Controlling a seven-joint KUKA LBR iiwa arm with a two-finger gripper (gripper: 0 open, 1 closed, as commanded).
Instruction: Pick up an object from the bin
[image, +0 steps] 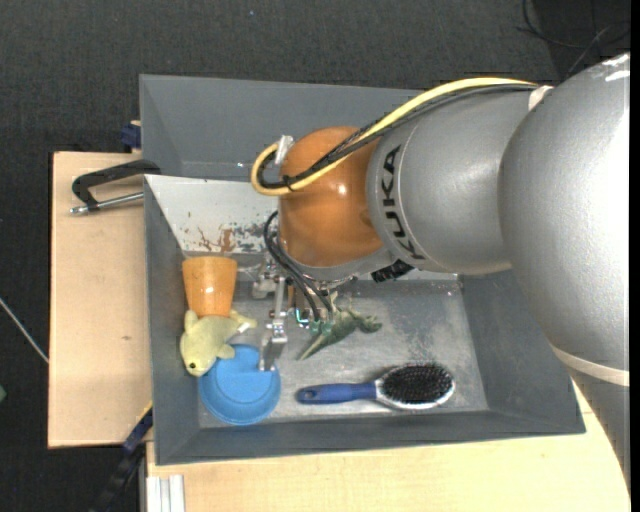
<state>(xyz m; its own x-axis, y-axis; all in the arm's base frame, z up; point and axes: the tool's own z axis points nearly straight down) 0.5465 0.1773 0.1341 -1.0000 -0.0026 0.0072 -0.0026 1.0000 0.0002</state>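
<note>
My gripper (284, 318) hangs below the arm's orange cover, low over the middle of the bin floor. A green toy lizard (342, 325) lies right beside it, touching or nearly touching its right side. Just below and left of the gripper sits a round blue dish (238, 390). A yellow plush fish (206, 338) lies to the gripper's left, leaning on the dish's rim. An orange cup (209, 284) lies on its side further up on the left.
A hairbrush (392, 388) with a blue handle and black bristle head lies along the bin's front wall, to the right of the dish. The arm covers the back right part of the bin.
</note>
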